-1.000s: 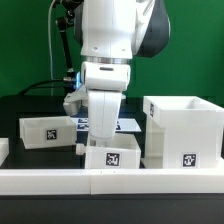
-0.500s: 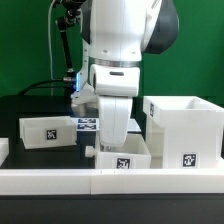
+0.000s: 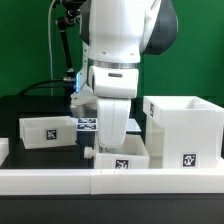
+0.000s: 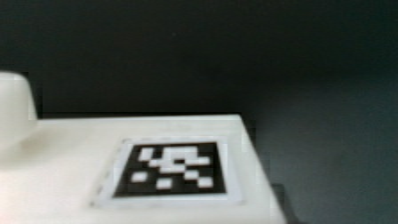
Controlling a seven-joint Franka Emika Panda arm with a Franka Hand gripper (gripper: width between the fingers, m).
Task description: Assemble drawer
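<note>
A small white tray (image 3: pixel 122 160) with a tag on its front stands at the front centre, just left of the large boxy housing (image 3: pixel 183 130) in the exterior view. My gripper (image 3: pixel 113 143) reaches down onto this tray's near-left wall. Its fingertips are hidden by the hand and the tray, and it holds the tray. A second small tray (image 3: pixel 45 131) stands at the exterior view's left. The wrist view shows only a white tagged face of the held tray (image 4: pixel 71 150) up close and blurred. No fingers show there.
A low white border wall (image 3: pixel 60 180) runs along the table's front edge, just before the held tray. The marker board (image 3: pixel 88 124) lies behind the arm. A small white block shows at the far left edge (image 3: pixel 3 150).
Between one second ago and half a second ago the gripper and the centre tray shifted together toward the housing at the exterior view's right. Since then both have moved slightly back to the left.
</note>
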